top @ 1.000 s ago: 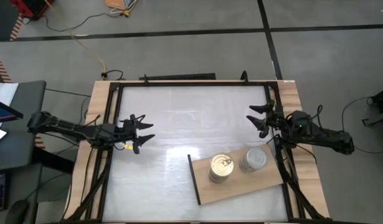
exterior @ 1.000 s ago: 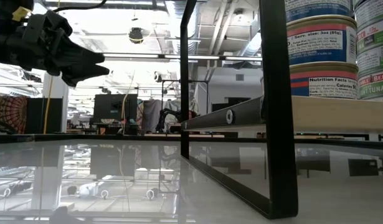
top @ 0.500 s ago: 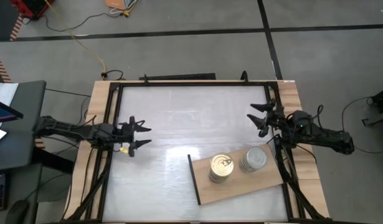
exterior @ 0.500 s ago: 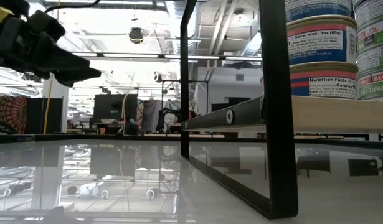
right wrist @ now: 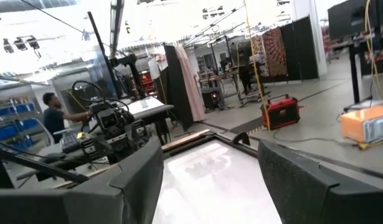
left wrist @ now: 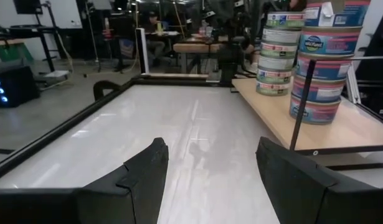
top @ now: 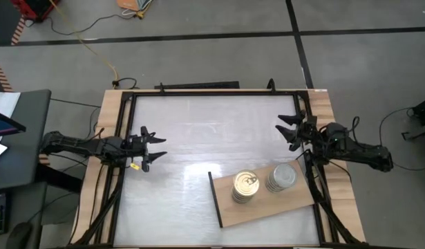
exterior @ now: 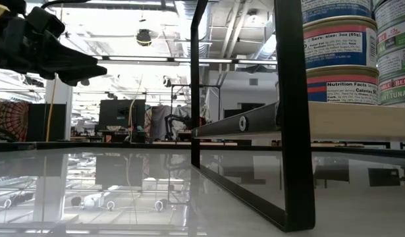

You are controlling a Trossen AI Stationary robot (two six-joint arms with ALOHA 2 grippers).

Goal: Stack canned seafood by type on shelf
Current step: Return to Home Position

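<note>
Now, your shelf (top: 267,206) sits at five o'clock on the glossy white table (top: 198,124) and carries the canned seafood (exterior: 340,46) in two piles: a gold-lidded stack (top: 245,184) and, just beside it at two o'clock, a silver-lidded stack (top: 282,177); grey floor (top: 198,62) with dark tape lines surrounds the table; your left gripper (top: 159,146) hovers at nine o'clock, spread wide and empty; your right gripper (top: 284,131), at three o'clock, is likewise wide.

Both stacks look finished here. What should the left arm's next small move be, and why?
Probably draw the left arm slightly back toward the table's left rail. Its jaws hang open and empty, the right arm waits at the right side with jaws open, and a gold-lid stack and a silver-lid stack stand on the shelf.
</note>
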